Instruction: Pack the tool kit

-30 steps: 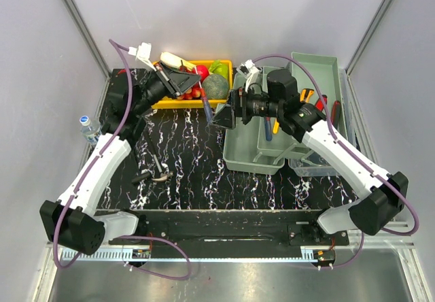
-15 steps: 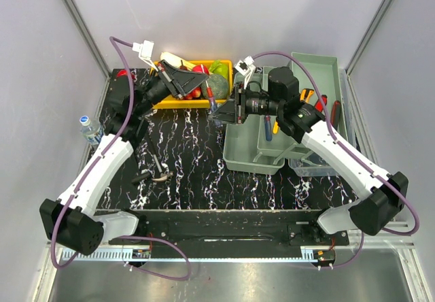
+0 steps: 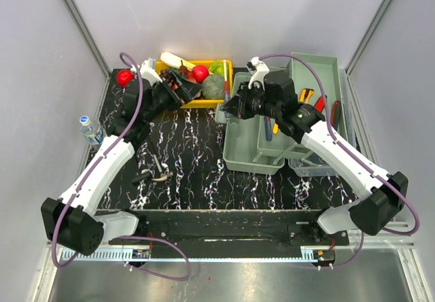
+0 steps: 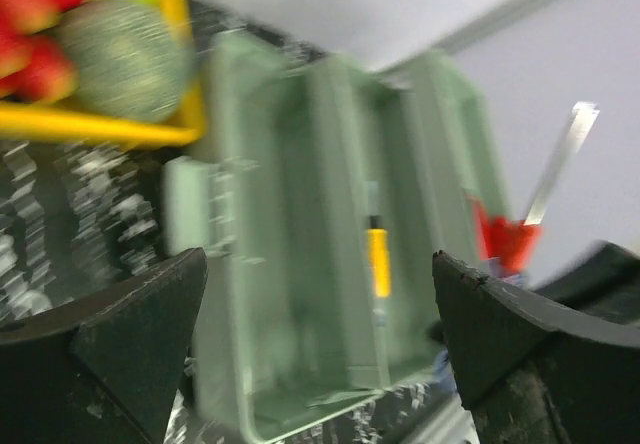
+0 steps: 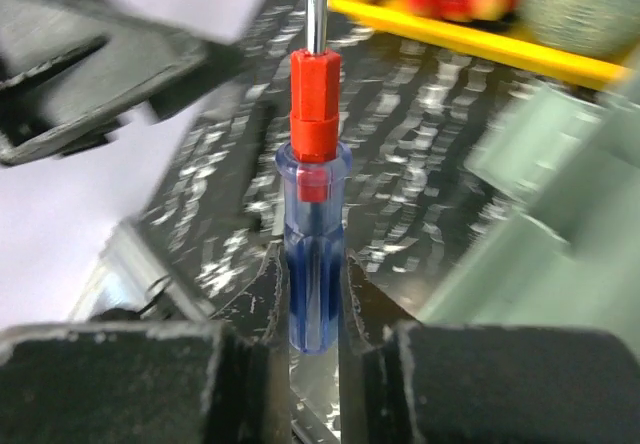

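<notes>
Right fingers (image 5: 258,314) clamp only the butt of the translucent blue-and-red-handled screwdriver (image 5: 312,214), left fingers (image 4: 130,334) gape empty: the tool may pivot and miss the grey-green plastic toolbox (image 3: 251,160).

The fruit tray (image 3: 204,103) lies just left of the toolbox (image 3: 248,154), by its back corner. The left gripper (image 3: 185,88) hangs over that tray. The screwdriver (image 5: 312,254) sits in the right gripper (image 5: 312,289), by the toolbox's left edge. Small tools (image 3: 155,173) lie on the table (image 3: 197,179), left of the toolbox. The bottle (image 3: 88,128) stands far left of it.
</notes>
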Controlling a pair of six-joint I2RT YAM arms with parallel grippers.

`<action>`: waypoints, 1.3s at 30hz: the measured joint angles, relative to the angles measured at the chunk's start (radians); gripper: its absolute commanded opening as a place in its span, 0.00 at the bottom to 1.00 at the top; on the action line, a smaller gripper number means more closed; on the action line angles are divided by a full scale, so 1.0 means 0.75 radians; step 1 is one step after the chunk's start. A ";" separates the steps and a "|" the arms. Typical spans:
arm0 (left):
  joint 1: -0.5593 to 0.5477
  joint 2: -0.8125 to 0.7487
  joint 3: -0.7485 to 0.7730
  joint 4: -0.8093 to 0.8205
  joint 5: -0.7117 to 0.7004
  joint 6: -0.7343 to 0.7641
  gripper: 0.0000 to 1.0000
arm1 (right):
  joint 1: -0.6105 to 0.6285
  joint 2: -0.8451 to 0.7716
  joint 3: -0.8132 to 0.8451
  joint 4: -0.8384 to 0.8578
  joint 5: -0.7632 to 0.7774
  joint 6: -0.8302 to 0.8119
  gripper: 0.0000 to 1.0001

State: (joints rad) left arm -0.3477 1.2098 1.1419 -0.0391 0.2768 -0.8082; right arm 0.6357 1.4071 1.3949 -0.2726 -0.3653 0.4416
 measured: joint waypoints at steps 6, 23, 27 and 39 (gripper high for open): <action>0.081 0.017 -0.037 -0.391 -0.300 -0.009 0.99 | 0.000 0.015 0.035 -0.310 0.676 0.007 0.00; 0.108 0.040 -0.075 -0.515 -0.339 -0.017 0.99 | -0.011 0.178 0.019 -0.694 1.412 0.010 0.02; 0.108 0.048 -0.075 -0.516 -0.339 -0.017 0.99 | -0.012 0.233 0.020 -0.757 1.471 0.042 0.05; 0.108 0.057 -0.075 -0.557 -0.370 -0.014 0.99 | -0.014 0.341 0.078 -0.906 1.555 0.140 0.51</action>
State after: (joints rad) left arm -0.2668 1.2530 1.0855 -0.4572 -0.0010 -0.8188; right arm 0.6254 1.6630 1.4536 -0.9520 0.8013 0.5468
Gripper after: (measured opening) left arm 0.988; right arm 0.374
